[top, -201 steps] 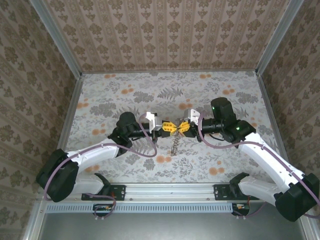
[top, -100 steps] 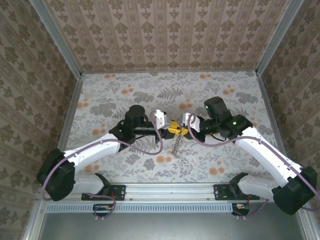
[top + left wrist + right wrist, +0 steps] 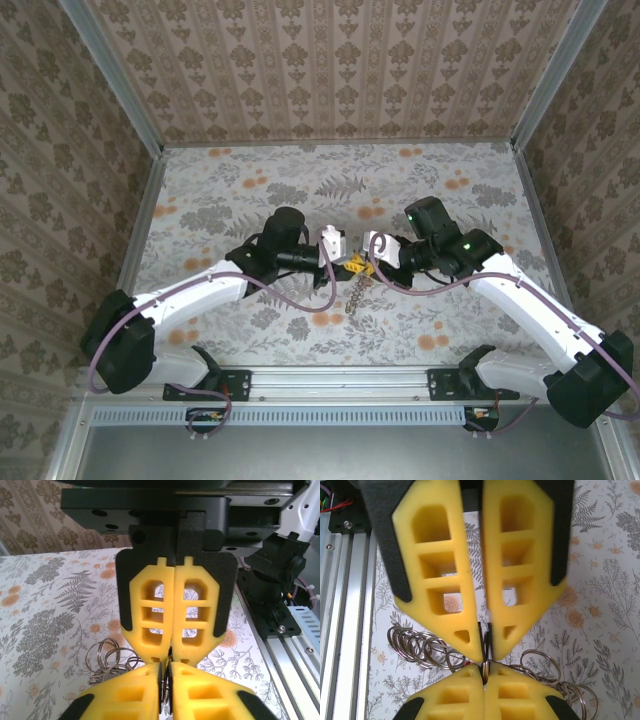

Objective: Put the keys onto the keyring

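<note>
**Both end effectors meet tip to tip above the middle of the counter, with the keyring pinched at the junction.**

The left end effector is closed to a narrow slit with a thin ring wire in it. The right end effector is fully closed, and a small ring loop sits at its tip seam. This opposed grip appears intended to hold one ring raised and steady so the keys can be worked on. The rest of the keyring hangs below the junction as a string of linked rings. Yellow foam masks the contact point: the keys cannot be made out there, nor which ring each side grips.
</note>
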You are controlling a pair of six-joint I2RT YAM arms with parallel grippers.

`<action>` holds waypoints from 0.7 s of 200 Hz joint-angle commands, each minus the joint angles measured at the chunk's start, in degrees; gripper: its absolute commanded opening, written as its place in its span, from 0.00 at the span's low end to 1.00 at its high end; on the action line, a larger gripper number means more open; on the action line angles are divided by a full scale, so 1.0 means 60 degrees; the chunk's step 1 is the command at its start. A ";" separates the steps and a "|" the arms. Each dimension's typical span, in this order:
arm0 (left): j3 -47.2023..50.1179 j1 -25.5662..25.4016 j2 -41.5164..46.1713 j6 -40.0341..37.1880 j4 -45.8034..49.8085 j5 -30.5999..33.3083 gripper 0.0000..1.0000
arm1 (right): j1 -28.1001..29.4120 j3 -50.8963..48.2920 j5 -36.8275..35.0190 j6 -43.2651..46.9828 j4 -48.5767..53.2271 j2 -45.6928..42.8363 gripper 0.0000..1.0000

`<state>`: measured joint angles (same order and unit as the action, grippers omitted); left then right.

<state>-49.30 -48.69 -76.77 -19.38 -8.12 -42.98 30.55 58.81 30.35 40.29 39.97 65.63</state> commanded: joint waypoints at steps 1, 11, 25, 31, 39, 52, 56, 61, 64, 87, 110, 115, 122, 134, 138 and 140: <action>-0.0182 -0.0099 0.0010 -0.0401 0.0993 0.0320 0.17 | 0.0081 0.0243 0.0538 -0.0087 -0.0746 -0.0259 0.00; -0.0214 -0.0101 0.0007 -0.0436 0.1094 0.0321 0.19 | 0.0080 0.0248 0.0567 -0.0080 -0.0726 -0.0266 0.00; -0.0213 -0.0102 -0.0005 -0.0462 0.1119 0.0269 0.19 | 0.0080 0.0238 0.0616 -0.0108 -0.0778 -0.0286 0.00; -0.0200 -0.0103 0.0007 -0.0462 0.1106 0.0210 0.19 | 0.0076 0.0224 0.0660 -0.0133 -0.0799 -0.0284 0.00; -0.0188 -0.0102 0.0008 -0.0449 0.1054 0.0164 0.18 | 0.0080 0.0219 0.0697 -0.0137 -0.0829 -0.0282 0.00; -0.0119 -0.0095 0.0073 -0.0398 0.0863 0.0118 0.12 | 0.0080 0.0219 0.0763 -0.0181 -0.0887 -0.0288 0.00; -0.0095 -0.0103 0.0108 -0.0378 0.0762 0.0103 0.10 | 0.0080 0.0219 0.0771 -0.0182 -0.0901 -0.0275 0.00; -0.0040 -0.0096 0.0158 -0.0328 0.0649 0.0092 0.08 | 0.0080 0.0204 0.0786 -0.0196 -0.0915 -0.0274 0.00; -0.0010 -0.0102 0.0185 -0.0310 0.0557 0.0094 0.06 | 0.0080 0.0204 0.0801 -0.0197 -0.0918 -0.0264 0.00; 0.0134 -0.0077 0.0394 -0.0171 0.0091 -0.0083 0.00 | 0.0080 0.0108 0.0802 -0.0264 -0.1045 -0.0320 0.00; 0.0679 0.0134 0.0612 0.0696 -0.1322 -0.0305 0.00 | -0.0079 -0.0330 0.0962 -0.0512 -0.1475 -0.0624 0.15; 0.0833 0.0207 0.0669 0.0950 -0.1743 -0.0382 0.00 | -0.0174 -0.0452 0.1070 -0.0628 -0.1755 -0.0700 0.17; 0.1038 0.0290 0.0729 0.1231 -0.2282 -0.0509 0.00 | -0.0274 -0.0600 0.1197 -0.0748 -0.1892 -0.0815 0.19; 0.1287 0.0389 0.0818 0.1605 -0.2976 -0.0552 0.00 | -0.0373 -0.0746 0.1226 -0.0833 -0.1863 -0.0984 0.25; 0.1350 0.0407 0.0838 0.1701 -0.3119 -0.0530 0.00 | -0.0399 -0.0770 0.1260 -0.0854 -0.1812 -0.1027 0.25; 0.1376 0.0420 0.0849 0.1738 -0.3200 -0.0528 0.00 | -0.0410 -0.0776 0.1275 -0.0856 -0.1783 -0.1052 0.25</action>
<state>-43.53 -47.44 -73.63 -15.51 -15.77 -43.55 29.30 55.64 34.11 37.28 33.17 61.98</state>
